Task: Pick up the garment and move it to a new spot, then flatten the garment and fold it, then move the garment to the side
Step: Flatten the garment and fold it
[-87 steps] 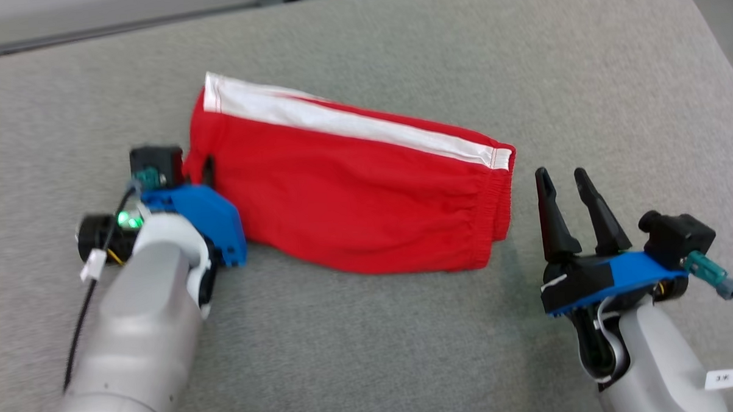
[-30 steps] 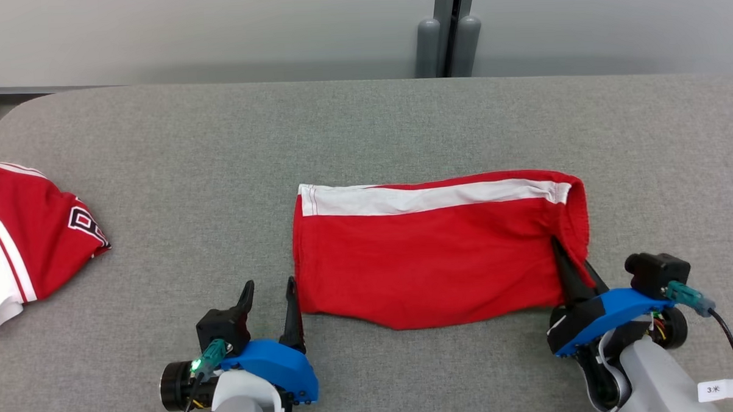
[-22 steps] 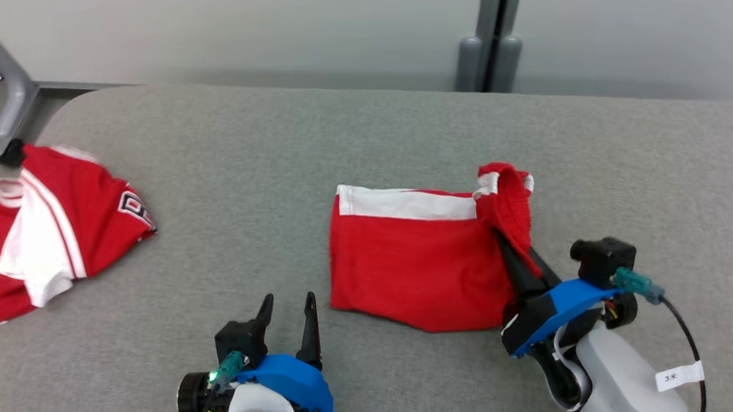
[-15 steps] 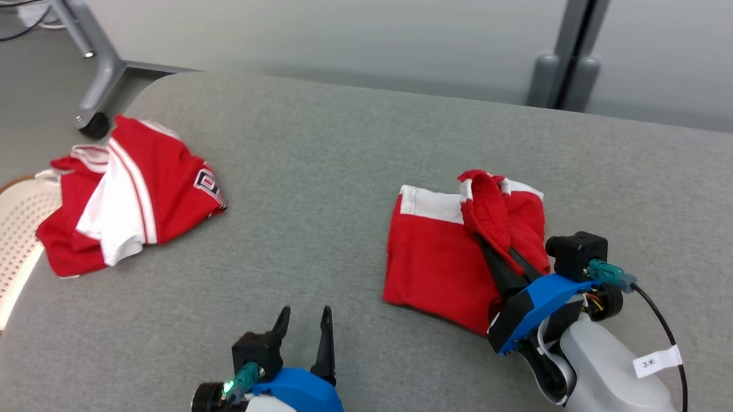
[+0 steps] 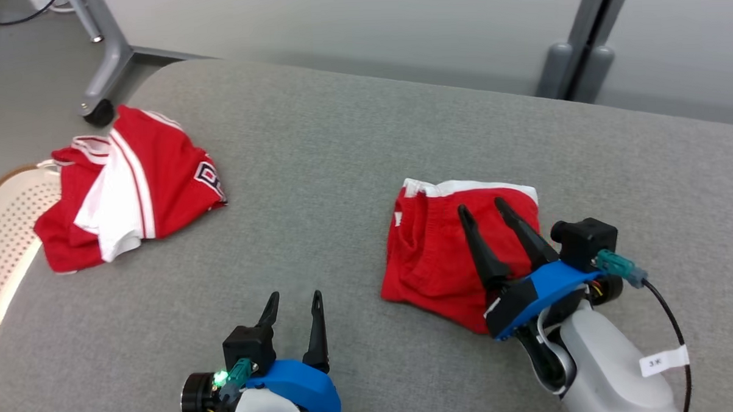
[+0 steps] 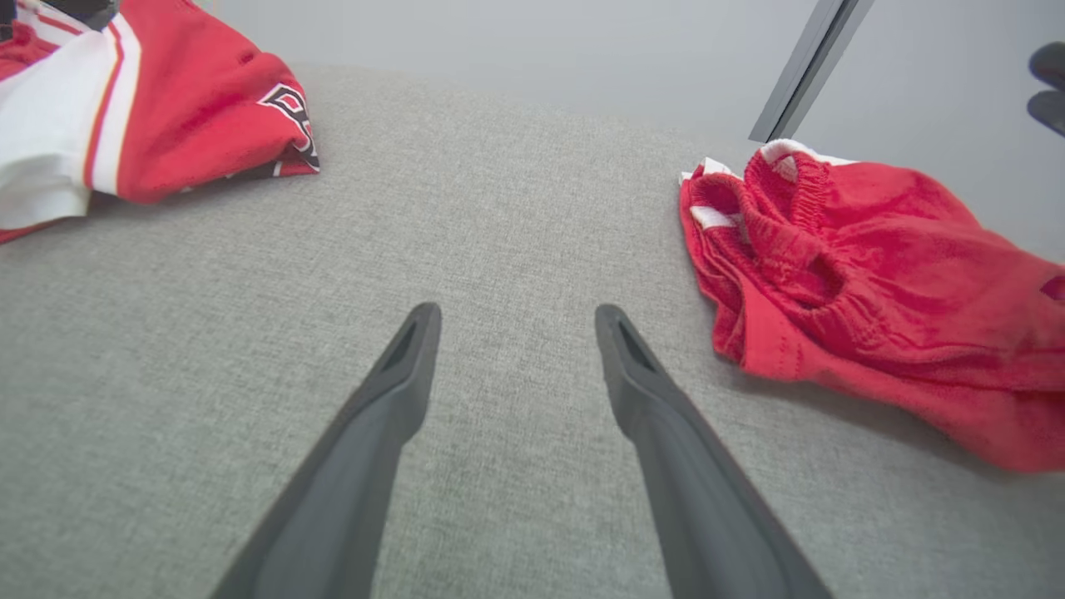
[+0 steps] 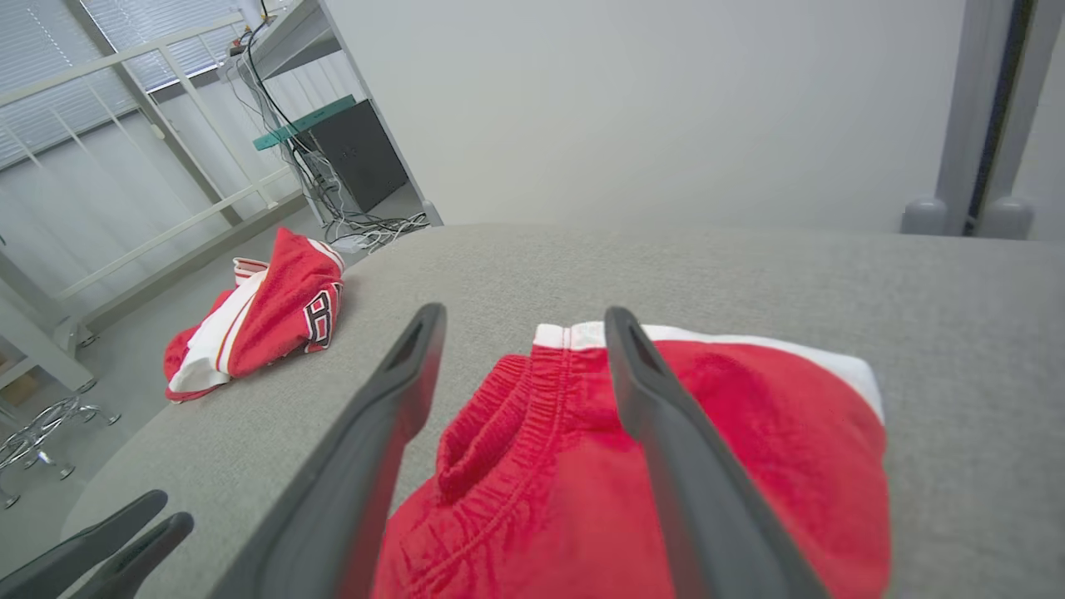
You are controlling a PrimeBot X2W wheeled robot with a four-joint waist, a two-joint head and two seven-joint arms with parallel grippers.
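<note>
The garment (image 5: 430,252), red shorts with a white stripe, lies folded in half on the grey table (image 5: 340,140), right of centre. My right gripper (image 5: 481,206) hovers over its right half, open, with nothing between the fingers. The right wrist view shows the elastic waistband bunched below the open right gripper (image 7: 524,312) on the garment (image 7: 666,474). My left gripper (image 5: 294,295) rests open near the table's front edge, left of the shorts and apart from them. From the left wrist, the left gripper (image 6: 516,309) points at bare table with the garment (image 6: 857,274) to its right.
A second red and white garment (image 5: 128,184) lies crumpled at the table's left end, partly over a white perforated basket (image 5: 2,243). A grey leg with a caster (image 5: 101,111) stands behind it. A grey wall and post (image 5: 572,71) lie beyond the far edge.
My right gripper carried the shorts' right end over to the left, folding them in half, then opened and let go. The head camera has turned left. The left gripper has opened.
</note>
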